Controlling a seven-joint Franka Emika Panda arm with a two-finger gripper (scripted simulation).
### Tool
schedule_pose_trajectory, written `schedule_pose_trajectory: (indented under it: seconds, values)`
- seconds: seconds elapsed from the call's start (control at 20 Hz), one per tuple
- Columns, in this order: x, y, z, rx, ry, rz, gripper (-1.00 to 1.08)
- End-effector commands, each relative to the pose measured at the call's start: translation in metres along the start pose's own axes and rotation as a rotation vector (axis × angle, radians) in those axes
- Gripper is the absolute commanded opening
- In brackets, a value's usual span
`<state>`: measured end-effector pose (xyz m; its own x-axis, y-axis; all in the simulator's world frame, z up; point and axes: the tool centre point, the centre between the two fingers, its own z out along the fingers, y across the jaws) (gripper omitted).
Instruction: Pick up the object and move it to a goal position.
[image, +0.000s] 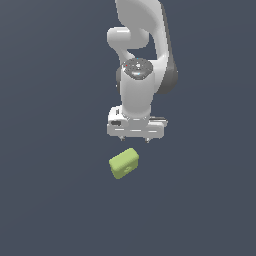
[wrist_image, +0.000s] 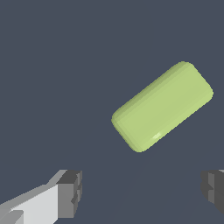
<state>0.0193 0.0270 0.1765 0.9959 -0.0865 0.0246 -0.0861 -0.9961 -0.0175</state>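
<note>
The object (image: 124, 163) is a small lime-green rounded block lying on the dark floor, with a faint circular mark on its near face. In the wrist view the object (wrist_image: 162, 106) lies slanted, apart from both fingertips. My white gripper (image: 135, 140) hangs just above and slightly behind it, pointing down. The gripper (wrist_image: 142, 192) is open, its two dark fingertips (wrist_image: 70, 192) wide apart with nothing between them. The block does not touch the fingers.
The white arm (image: 142, 55) rises behind the gripper in the exterior view. A plain dark grey floor (image: 50, 200) surrounds the block on all sides.
</note>
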Motion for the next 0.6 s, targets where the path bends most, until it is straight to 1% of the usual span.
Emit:
schedule_pose_trajectory:
  seconds: [0.0,0.2,0.55]
  values:
    - [0.003,0.002,0.002,0.0,-0.002,0.047,1.0]
    - [0.009,0.006,0.005,-0.001,-0.005,0.144,1.0]
    - [0.022,0.015,0.012,-0.004,-0.011,0.349,1.0]
